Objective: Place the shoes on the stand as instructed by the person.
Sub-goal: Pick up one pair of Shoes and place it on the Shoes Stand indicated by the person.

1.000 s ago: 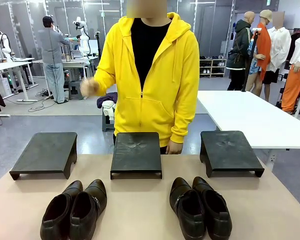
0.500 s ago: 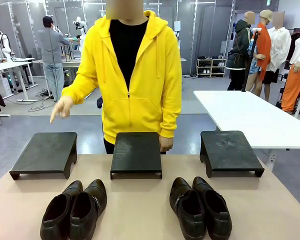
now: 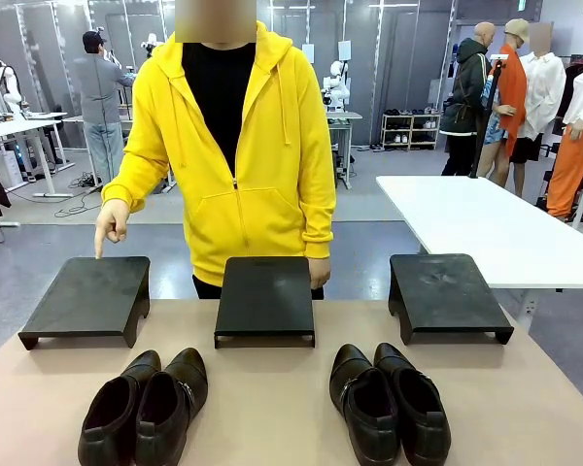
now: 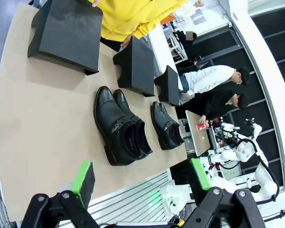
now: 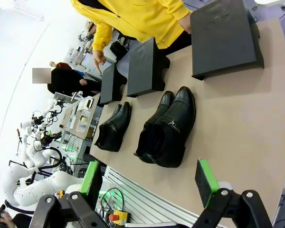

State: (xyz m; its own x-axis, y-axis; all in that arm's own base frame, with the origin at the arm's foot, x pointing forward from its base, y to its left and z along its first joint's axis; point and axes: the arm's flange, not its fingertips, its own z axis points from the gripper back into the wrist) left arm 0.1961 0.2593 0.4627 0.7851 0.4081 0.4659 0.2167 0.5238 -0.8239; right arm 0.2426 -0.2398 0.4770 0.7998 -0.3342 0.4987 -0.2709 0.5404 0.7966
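Two pairs of glossy black shoes lie on the tan table: a left pair (image 3: 146, 408) and a right pair (image 3: 389, 403). Behind them stand three low black stands: left (image 3: 87, 296), middle (image 3: 264, 296), right (image 3: 447, 291). The person (image 3: 233, 146) in a yellow hoodie points a finger (image 3: 102, 243) down at the left stand. My left gripper (image 4: 141, 172) hangs open above the near table edge, facing the left pair (image 4: 121, 128). Over the near edge by the right pair (image 5: 168, 128), my right gripper (image 5: 149, 179) is open too. Neither holds anything.
A white table (image 3: 486, 223) stands at the back right beyond the right stand. The person's other hand (image 3: 318, 274) rests by the middle stand's far edge. Bare tabletop (image 3: 272, 388) lies between the two pairs.
The person has stepped toward picture left and brought the raised hand down to point at the left stand. Shoes, stands and both grippers have stayed put.
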